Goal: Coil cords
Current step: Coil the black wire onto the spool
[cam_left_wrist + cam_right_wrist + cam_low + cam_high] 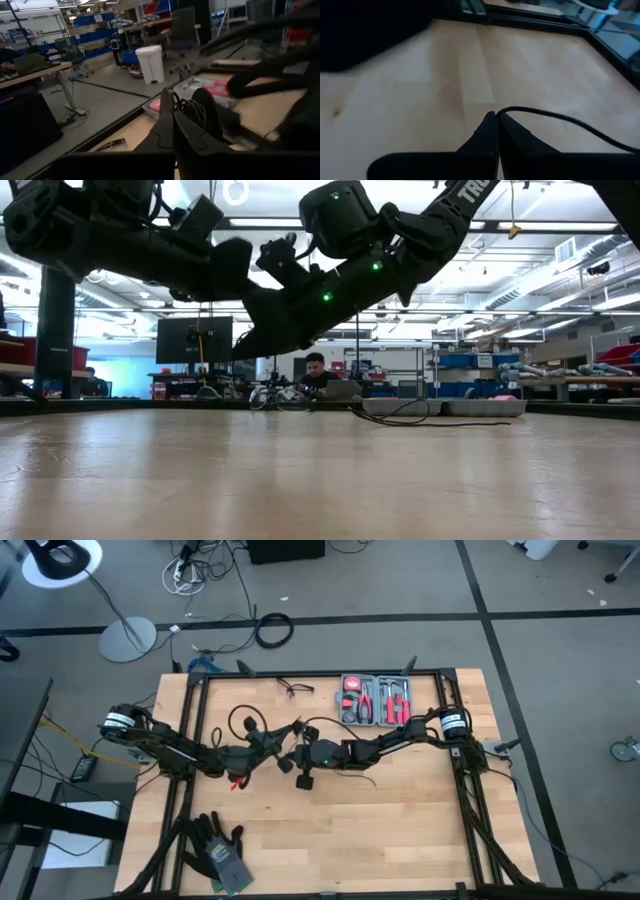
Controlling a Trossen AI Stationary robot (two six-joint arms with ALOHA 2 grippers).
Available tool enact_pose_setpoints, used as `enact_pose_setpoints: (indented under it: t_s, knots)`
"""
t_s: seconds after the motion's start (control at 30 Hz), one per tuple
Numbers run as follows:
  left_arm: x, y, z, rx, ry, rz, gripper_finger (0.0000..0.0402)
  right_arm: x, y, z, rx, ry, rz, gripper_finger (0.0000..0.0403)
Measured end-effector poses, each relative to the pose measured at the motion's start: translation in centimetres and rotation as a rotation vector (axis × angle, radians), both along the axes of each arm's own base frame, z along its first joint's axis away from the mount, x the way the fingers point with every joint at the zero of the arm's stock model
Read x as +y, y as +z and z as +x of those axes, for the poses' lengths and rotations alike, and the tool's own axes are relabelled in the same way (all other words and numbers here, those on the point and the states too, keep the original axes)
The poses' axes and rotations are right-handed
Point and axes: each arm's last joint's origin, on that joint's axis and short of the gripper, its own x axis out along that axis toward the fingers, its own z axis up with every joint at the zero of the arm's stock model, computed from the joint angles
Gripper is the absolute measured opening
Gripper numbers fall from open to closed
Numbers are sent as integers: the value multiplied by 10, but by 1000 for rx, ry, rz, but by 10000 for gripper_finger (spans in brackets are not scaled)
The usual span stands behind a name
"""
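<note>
Right claw (496,119) pinching cord (555,119), high view hides it

tool case (374,700) behind cords (262,730) on table (400,820)

You have a grey tool case (374,700) with red-handled pliers and drivers at the far edge of the wooden counter (400,820), beyond the right gripper (297,762). A small black glasses-like wire item (293,688) lies beyond the left gripper (276,748), also near the far edge. A pair of dark gloves (220,852) sits well behind the left gripper, at the near corner. On the floor past the counter you can see a thick black cable wound in a ring (273,630) and a lamp's round grey base (127,639). A person (318,373) sits at a laptop across the room.
</note>
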Motion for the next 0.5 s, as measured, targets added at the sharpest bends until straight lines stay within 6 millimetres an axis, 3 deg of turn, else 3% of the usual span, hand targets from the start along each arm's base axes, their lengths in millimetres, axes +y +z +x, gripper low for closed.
enact_pose_setpoints:
  t_s: [0.3,0.5]
  knots:
    - [2,-8,0,58,9,-23,0,6,0,-1,14,36,-21,0]
    - [2,-12,-1,105,10,-16,0,8,16,-7,46,43,-22,0]
